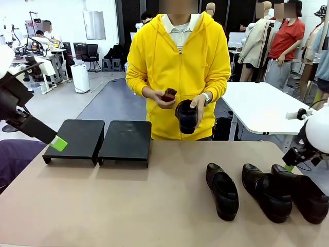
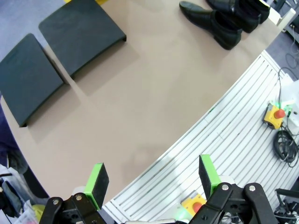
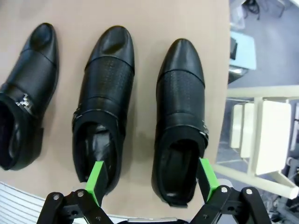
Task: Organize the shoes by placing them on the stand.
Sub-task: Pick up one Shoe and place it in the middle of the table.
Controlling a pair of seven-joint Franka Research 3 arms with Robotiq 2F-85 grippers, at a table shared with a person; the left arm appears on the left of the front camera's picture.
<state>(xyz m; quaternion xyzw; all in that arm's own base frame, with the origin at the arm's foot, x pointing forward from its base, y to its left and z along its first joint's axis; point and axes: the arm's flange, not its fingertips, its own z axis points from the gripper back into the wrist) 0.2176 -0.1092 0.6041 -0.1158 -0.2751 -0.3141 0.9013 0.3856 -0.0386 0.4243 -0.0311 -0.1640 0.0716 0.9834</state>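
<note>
Three shoes are lying in a row on the right side of the desk: the left shoe, the middle shoe and the right shoe. Each is resting on its sole with its long axis running near-to-far. The wrist views are showing the toes pointing toward the person's side and the heels toward the robot's edge. The middle and right shoes are lying just beside each other, roughly parallel, and the left shoe is sitting a little apart from them.

The person's left hand is holding the fourth shoe above the desk's far edge. It is showing nearly end-on, so its heading cannot be told. The person's right hand is holding a small brown brush.

The left stand and the right stand are sitting side by side at the far left of the desk, well apart from the row.

The left jaws are standing wide open over the desk's near left edge, gripping nothing. The right jaws are also standing wide open and gripping nothing, hovering above the heel ends of the middle and right shoes.
</note>
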